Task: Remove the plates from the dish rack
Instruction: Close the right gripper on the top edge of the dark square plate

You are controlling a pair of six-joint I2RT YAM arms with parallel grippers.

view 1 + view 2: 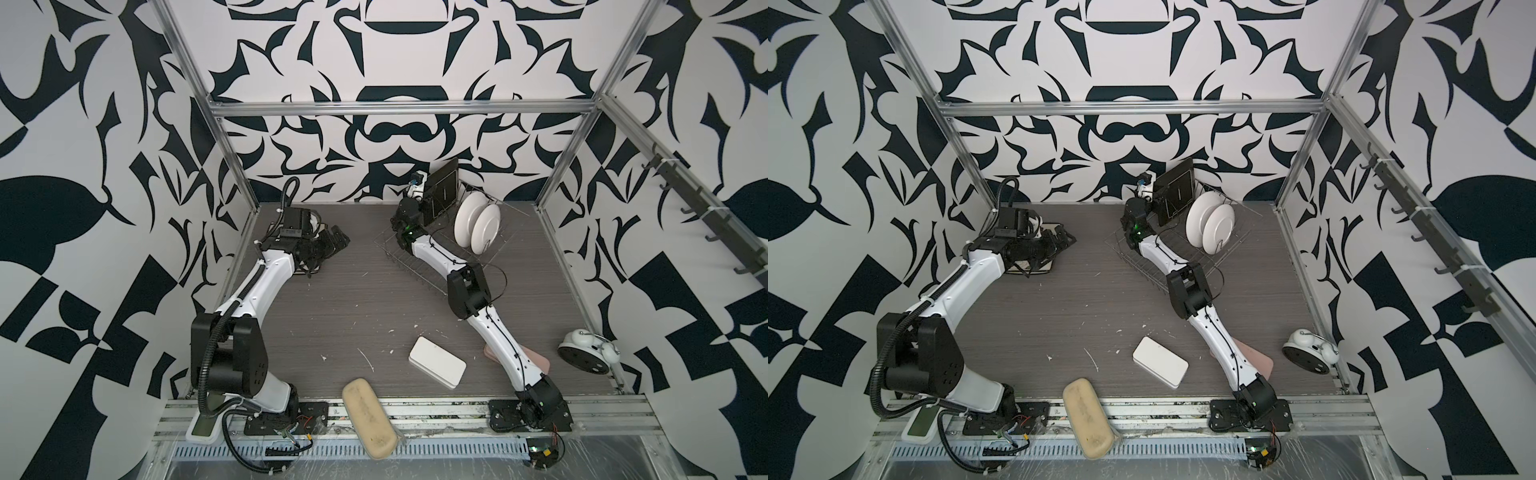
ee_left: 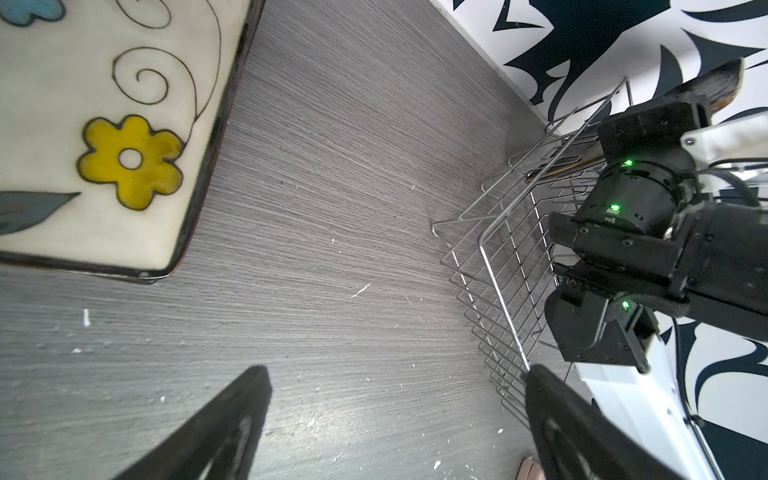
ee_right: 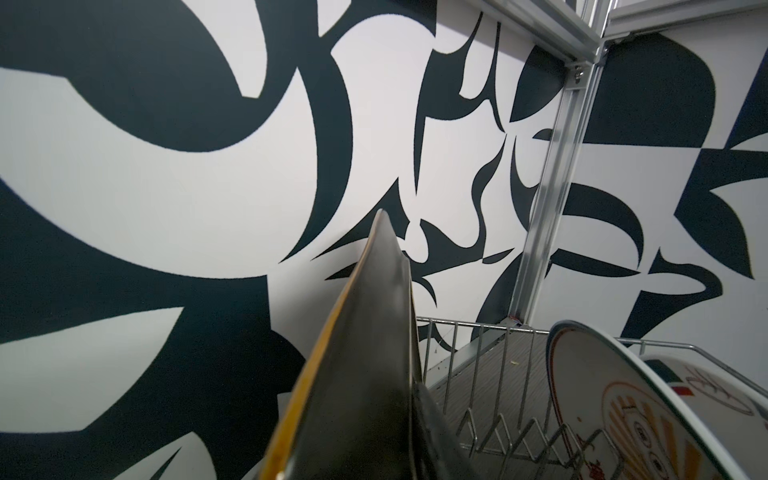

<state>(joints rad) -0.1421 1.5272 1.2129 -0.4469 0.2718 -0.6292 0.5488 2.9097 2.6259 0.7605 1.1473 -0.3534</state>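
The wire dish rack (image 1: 411, 266) (image 1: 1142, 270) stands at the back right. Two round white plates (image 1: 478, 224) (image 1: 1210, 226) stand upright in it; their printed faces show in the right wrist view (image 3: 602, 399). At the rack's far end a black square plate (image 1: 444, 191) (image 1: 1177, 193) stands on edge. My right gripper (image 1: 426, 195) is closing on that plate (image 3: 365, 353): one finger (image 3: 436, 424) lies against it and the other is hidden behind it. My left gripper (image 1: 336, 241) (image 2: 397, 374) is open above bare table. Beside it a square flowered plate (image 2: 104, 145) lies flat.
A white rounded box (image 1: 436, 361) lies at the front centre, and a tan oblong case (image 1: 368, 417) overhangs the front rail. A white alarm clock (image 1: 586, 351) sits at the right edge. A pink item (image 1: 536, 359) lies under the right arm. Patterned walls and metal posts enclose the table.
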